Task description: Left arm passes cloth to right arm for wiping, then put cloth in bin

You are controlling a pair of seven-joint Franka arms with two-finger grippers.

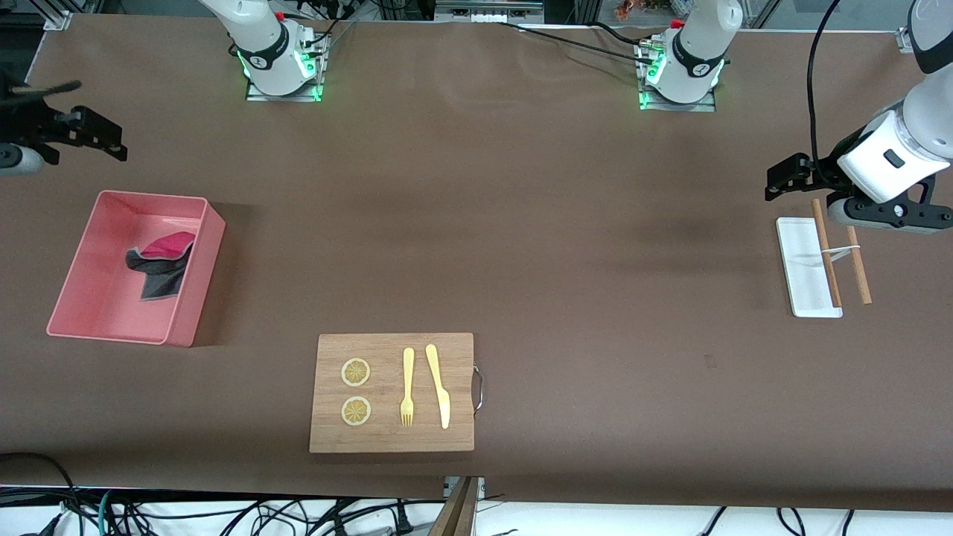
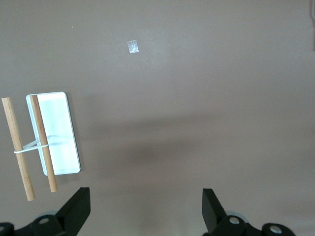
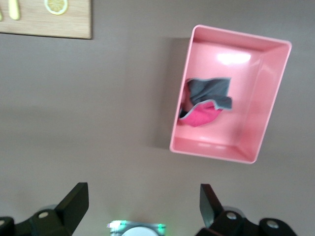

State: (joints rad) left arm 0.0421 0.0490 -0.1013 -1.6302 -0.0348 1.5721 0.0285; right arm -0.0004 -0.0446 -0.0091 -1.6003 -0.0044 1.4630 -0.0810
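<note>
Nearest the camera lies a wooden cutting board. Toward the right arm's end, the cloth sits crumpled inside the bin. Right tool hangs released, empty; left tool released above the surface beside a white tray.

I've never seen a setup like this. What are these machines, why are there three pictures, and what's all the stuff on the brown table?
Two robot arms are bolted along one table edge. One picture looks down from a high camera facing them; the other two come from cameras on each arm's wrist. The cloth lies crumpled in the pink bin. Nearer the camera sits a cutting board with lemon slices, a fork and a knife. A white tray with wooden sticks lies at the left arm's end. The left gripper and right gripper are open and hold nothing.
</note>
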